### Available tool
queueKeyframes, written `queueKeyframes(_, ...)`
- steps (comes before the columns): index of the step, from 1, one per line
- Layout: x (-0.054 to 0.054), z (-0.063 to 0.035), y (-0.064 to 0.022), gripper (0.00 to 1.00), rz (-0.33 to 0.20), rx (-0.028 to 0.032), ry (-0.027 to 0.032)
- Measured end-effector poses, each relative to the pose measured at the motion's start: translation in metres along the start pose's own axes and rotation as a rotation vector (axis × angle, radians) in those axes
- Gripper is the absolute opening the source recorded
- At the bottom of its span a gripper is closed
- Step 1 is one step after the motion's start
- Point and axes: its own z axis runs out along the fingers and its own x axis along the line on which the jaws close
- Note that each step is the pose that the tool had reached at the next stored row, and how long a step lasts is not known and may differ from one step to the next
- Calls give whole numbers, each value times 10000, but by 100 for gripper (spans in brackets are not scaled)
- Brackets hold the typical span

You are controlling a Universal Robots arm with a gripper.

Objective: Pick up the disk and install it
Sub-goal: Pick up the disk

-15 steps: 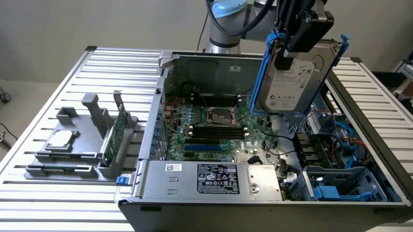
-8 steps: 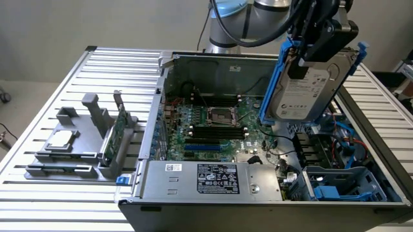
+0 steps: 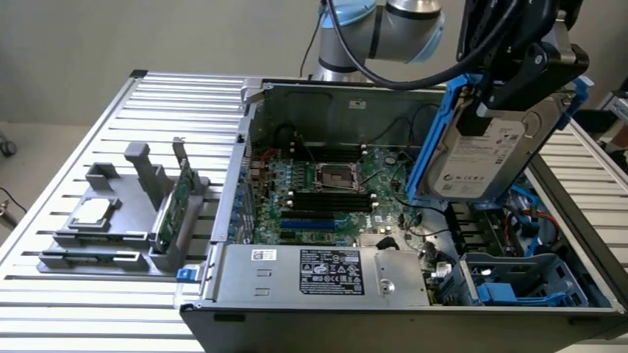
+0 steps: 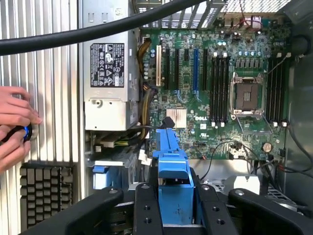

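Observation:
The disk (image 3: 486,158), a silver-grey hard drive with a white label in a blue plastic carrier, hangs tilted above the right side of the open computer case (image 3: 257,110). My gripper (image 3: 496,103) is shut on its upper edge, holding it clear of the case. In the wrist view the blue carrier of the disk (image 4: 172,171) sits clamped between my black fingers (image 4: 146,210), with my gripper (image 4: 172,208) looking down over the motherboard (image 4: 215,88).
Inside the case lie the motherboard (image 3: 324,191), the power supply (image 3: 314,272) and a blue drive bay (image 3: 510,283) at the near right. A grey holder (image 3: 108,220) with a small chip and a green card (image 3: 167,213) stands on the slatted table. A person's hands (image 4: 14,127) and a keyboard (image 4: 44,191) lie beside the case.

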Motion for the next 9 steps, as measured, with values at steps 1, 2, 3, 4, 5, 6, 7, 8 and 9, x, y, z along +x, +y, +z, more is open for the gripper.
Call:
queueKeyframes(1, 35, -16, -10, 32, 0, -9, 1)
queueKeyframes(2, 70, -34, -21, 32, 0, -19, 0)
queueKeyframes(3, 107, -56, -31, 32, 0, -32, 0)
queueKeyframes(4, 143, -78, -41, 32, 0, -44, 1)
queueKeyframes(5, 178, -101, -51, 32, -1, -59, 1)
queueKeyframes(6, 214, -126, -61, 32, -2, -75, 0)
queueKeyframes(7, 250, -151, -71, 32, -2, -93, 0)
queueKeyframes(8, 286, -177, -80, 32, -2, -111, 0)
queueKeyframes(9, 325, -202, -90, 32, -3, -129, 1)
